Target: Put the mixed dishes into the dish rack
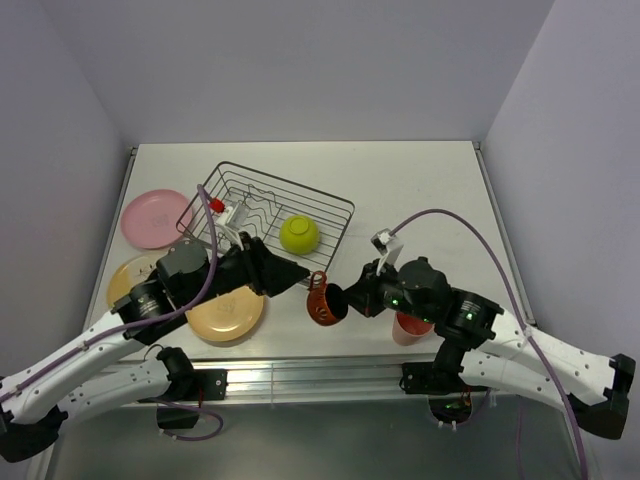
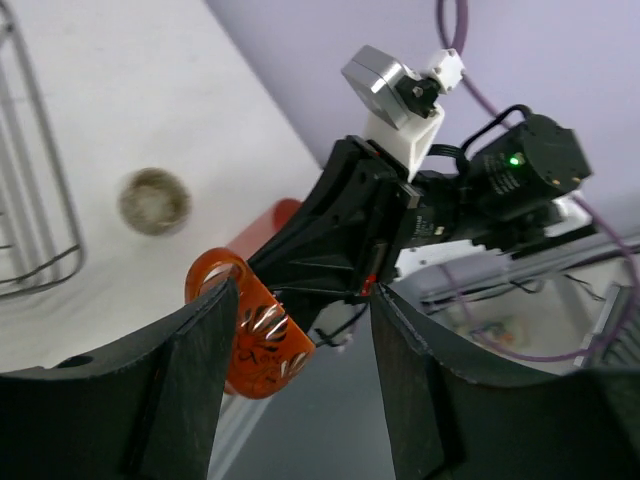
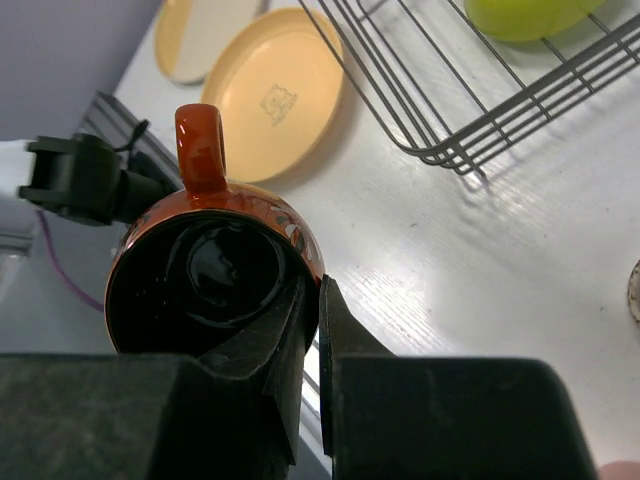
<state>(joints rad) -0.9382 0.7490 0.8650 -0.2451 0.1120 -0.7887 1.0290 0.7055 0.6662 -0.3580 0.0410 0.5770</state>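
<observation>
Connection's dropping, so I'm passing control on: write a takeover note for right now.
Left gripper: open, right at the red mug.
Right gripper: shut on the mug's rim, mug aloft.
Done: lime-green bowl in the dish rack.
Left: the mug, plus pink plate, cream plate, tan-orange plate, salmon tumbler and grey cup on the table outside the rack.
</observation>
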